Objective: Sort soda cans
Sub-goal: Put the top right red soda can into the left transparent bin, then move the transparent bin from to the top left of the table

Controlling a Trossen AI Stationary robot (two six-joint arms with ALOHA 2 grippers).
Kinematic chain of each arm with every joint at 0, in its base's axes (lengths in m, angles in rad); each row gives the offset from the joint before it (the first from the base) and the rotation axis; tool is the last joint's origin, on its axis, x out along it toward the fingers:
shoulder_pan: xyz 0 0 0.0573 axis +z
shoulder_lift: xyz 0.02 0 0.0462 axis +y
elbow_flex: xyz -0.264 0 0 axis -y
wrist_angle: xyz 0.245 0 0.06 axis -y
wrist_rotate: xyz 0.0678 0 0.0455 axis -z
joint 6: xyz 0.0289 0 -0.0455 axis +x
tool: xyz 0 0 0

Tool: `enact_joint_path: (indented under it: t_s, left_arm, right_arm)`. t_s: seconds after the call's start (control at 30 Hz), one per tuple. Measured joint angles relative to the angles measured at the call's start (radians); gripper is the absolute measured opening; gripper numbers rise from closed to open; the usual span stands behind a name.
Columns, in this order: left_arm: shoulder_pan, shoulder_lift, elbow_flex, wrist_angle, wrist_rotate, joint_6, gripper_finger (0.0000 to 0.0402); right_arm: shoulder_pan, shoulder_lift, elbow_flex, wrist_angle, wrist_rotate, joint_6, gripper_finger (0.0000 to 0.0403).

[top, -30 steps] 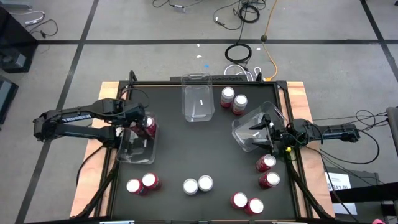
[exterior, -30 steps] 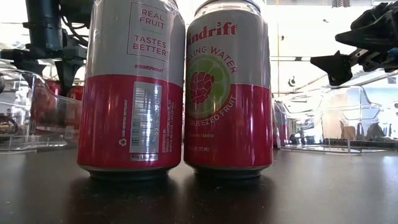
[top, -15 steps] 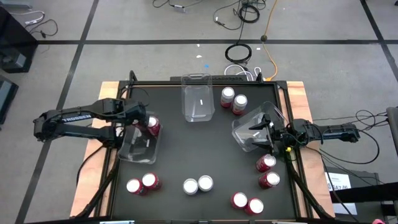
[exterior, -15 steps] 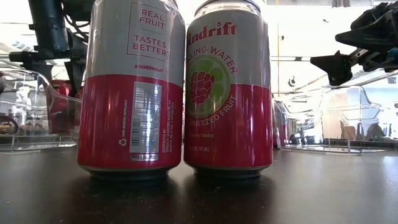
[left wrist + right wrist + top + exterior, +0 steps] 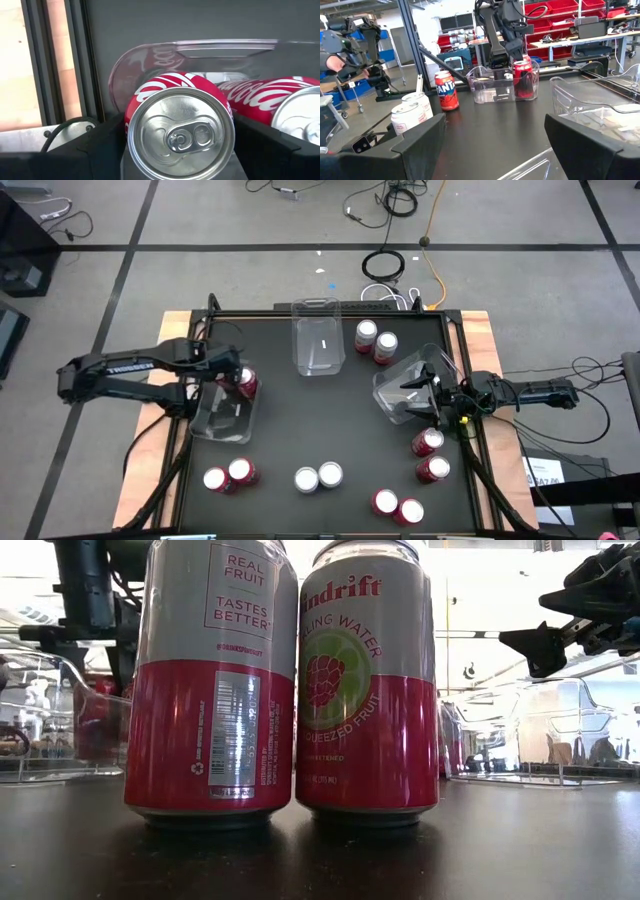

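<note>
Left gripper [image 5: 232, 376] clamped on a red can [image 5: 179, 131], silver top facing the wrist camera, one finger [image 5: 102, 150] on each side. The arm reaches in from the table's left edge, holding the can over the left clear bin [image 5: 222, 416], beside a second red can [image 5: 280, 101]. Right gripper [image 5: 425, 393] spread wide and empty, at the right bin [image 5: 403, 387]. Other cans stand in pairs around the table [image 5: 330, 430].

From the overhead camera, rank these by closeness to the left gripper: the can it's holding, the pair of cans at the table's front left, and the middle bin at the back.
1. The red can sits in the left gripper, over the left bin.
2. The front-left pair of cans, at the table's near edge, left side.
3. The middle bin, back centre. It is nearly as far as the pair, so the order is tentative.
</note>
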Motion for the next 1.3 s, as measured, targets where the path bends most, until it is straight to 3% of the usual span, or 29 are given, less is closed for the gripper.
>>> enact_joint_path:
  t_s: [0.37,0.5,0.87,1.1,1.3]
  left_arm:
    - [0.0,0.036,0.002,0.014,-0.012,0.003,0.0375]
    - [0.0,0.036,0.005,0.008,-0.011,0.09,0.0378]
    - [0.0,0.011,0.158,-0.085,-0.001,0.191,0.0379]
    - [-0.001,-0.004,0.281,-0.108,0.149,0.379,0.038]
    - [-0.001,-0.004,0.347,-0.158,0.254,0.442,0.038]
  right_arm:
    - [0.0,0.0,0.0,0.0,0.0,0.0,0.0334]
    - [0.0,0.0,0.0,0.0,0.0,0.0,0.0334]
    - [0.0,0.0,0.0,0.0,0.0,0.0,0.0334]
    - [0.0,0.0,0.0,0.0,0.0,0.0,0.0334]
    - [0.0,0.0,0.0,0.0,0.0,0.0,0.0334]
